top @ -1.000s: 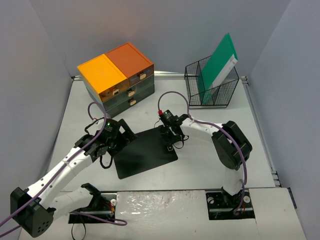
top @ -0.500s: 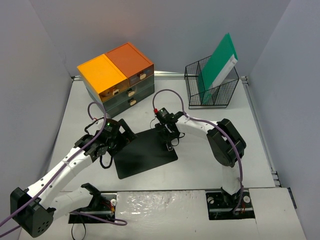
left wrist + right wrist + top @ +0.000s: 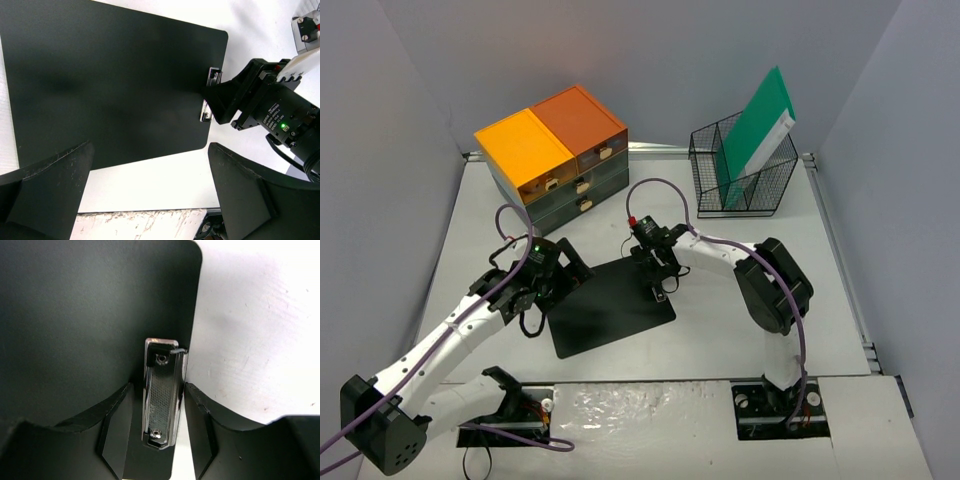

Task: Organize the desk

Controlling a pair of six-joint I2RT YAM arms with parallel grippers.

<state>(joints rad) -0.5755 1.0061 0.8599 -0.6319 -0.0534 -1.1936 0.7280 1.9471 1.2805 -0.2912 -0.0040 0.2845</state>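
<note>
The left fingers [image 3: 50,190] hang wide open over the flat black clipboard [image 3: 110,80]; the right fingers [image 3: 117,440] seem to pinch its shiny metal clip [image 3: 161,395].

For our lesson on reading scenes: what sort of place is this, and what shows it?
Probably a robot lab bench staged as an office desk: a pale desk between plain panels, robot arms bolted at its near edge, plus a drawer unit, wire basket and black clipboard.

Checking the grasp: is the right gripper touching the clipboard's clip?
Cannot tell. The right wrist view shows the jaws flanking the clip closely, but dark fingers on the dark clipboard hide any contact.
</note>
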